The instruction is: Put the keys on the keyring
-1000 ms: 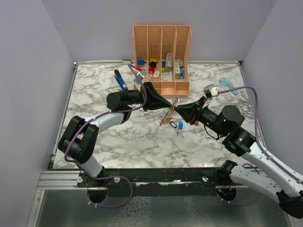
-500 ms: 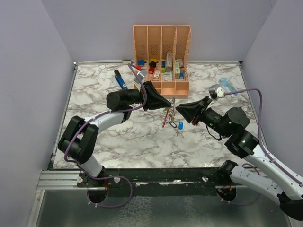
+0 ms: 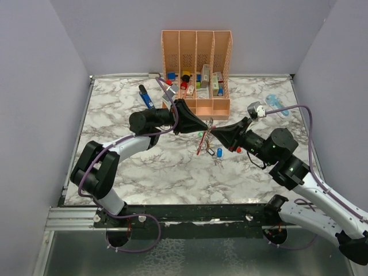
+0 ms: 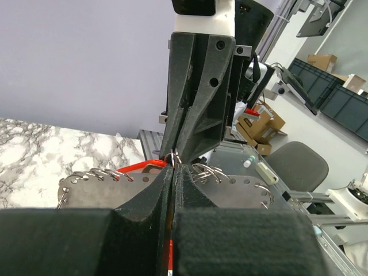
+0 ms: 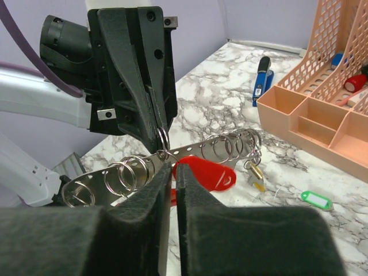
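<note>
The keyring is a perforated metal strip carrying several split rings, held off the table at the middle. My left gripper is shut on its upper edge; in the left wrist view the pads pinch the strip. A red key tag hangs by the strip, and a brass key dangles from its far end. My right gripper faces the left one, its jaws almost together, tips at the strip beside the red tag. A blue key and a green one lie on the table below.
The peach organizer with small items stands at the back. A blue pen-like tool lies left of it, and a pale blue object lies at the back right. A red item lies under my right arm.
My right gripper drew back to the right half a second ago and has come forward again to the strip. My left gripper and the strip have stayed put.
</note>
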